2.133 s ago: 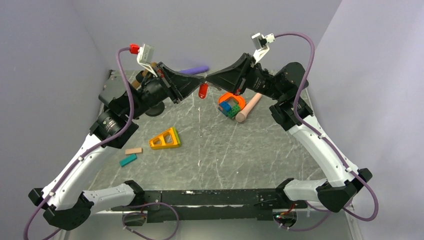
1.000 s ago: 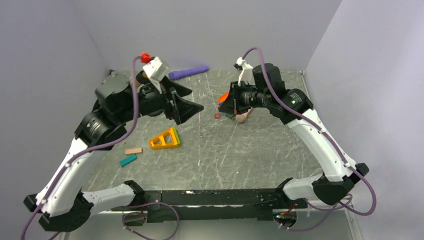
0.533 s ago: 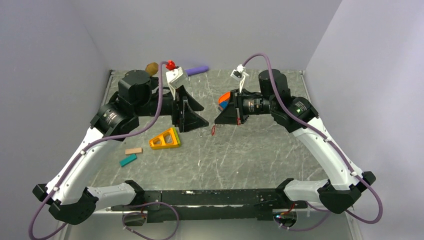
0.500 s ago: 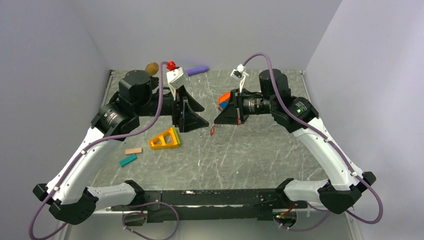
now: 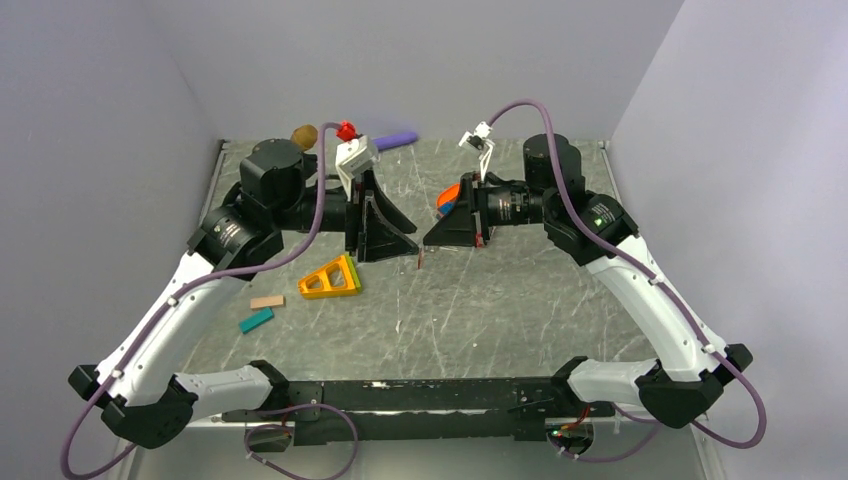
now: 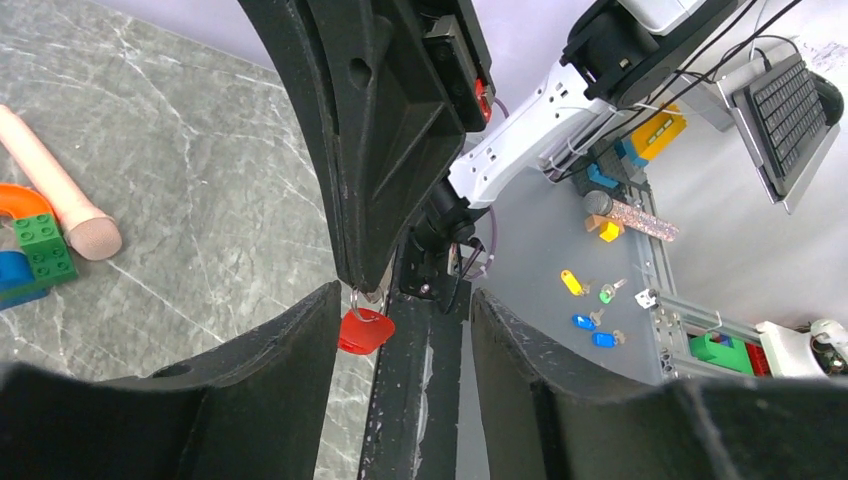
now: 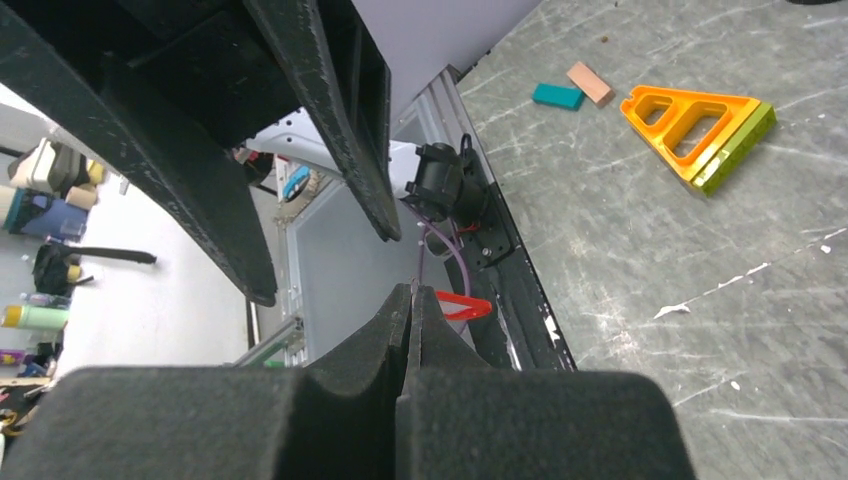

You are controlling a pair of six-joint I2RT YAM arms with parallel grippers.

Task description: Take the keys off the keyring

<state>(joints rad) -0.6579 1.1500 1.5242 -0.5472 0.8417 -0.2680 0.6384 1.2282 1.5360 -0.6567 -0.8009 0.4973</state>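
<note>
— Item: red key (image 6: 363, 331), location?
— Hangs on its keyring (image 6: 357, 297) beneath your right end effector (image 7: 411, 300), which is pinched closed on the ring.
— And your left end effector (image 6: 400, 297)?
— Jaws apart, either side of the key.

walls (image 5: 420, 60): plain pale lilac-grey, 3 sides | tabletop (image 5: 500, 300): grey marble-look, white veins, matte | light: even, soft

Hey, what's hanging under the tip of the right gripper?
A red key on a thin ring, dangling below the shut right gripper, between the left gripper's fingers. The ring's pinched part is hidden.
</note>
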